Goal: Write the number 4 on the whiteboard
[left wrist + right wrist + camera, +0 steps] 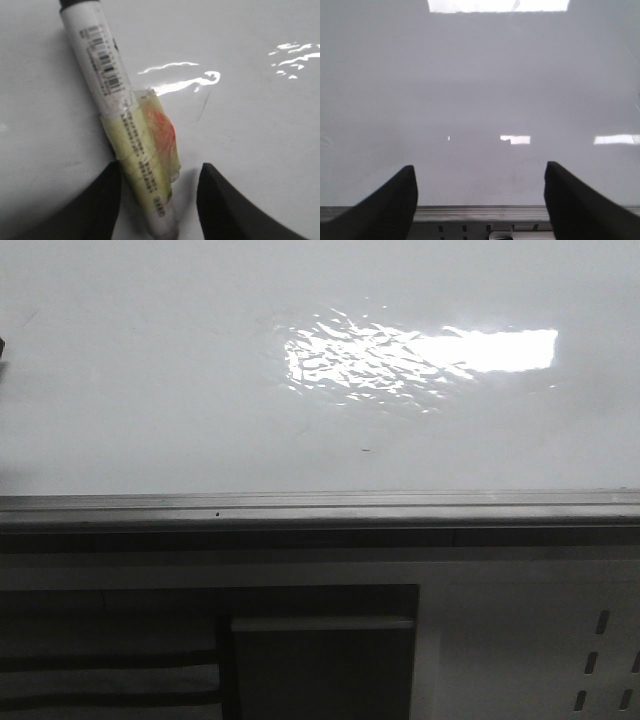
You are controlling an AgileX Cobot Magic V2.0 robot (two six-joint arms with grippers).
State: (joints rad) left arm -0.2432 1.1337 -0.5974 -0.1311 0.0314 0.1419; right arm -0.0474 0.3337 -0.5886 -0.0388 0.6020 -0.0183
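Observation:
The whiteboard (150,390) is a glossy white board with a rippled light reflection and a grey metal rail (320,508) along its near edge. No number 4 shows on it. In the left wrist view a white marker (107,95) with a black cap, wrapped in yellowish tape, lies on the board (260,130). My left gripper (160,167) is open around the marker's rear end; the marker is near one finger (102,205) and apart from the other. A faint thin line (204,107) marks the board beside it. My right gripper (480,166) is open and empty over the board (480,90) by the rail (480,212).
A tiny dark speck (365,450) sits on the board below the reflection. Below the rail are a dark opening with a shelf (320,623) and a white perforated panel (600,650) at the right. A dark sliver (3,345) shows at the left edge.

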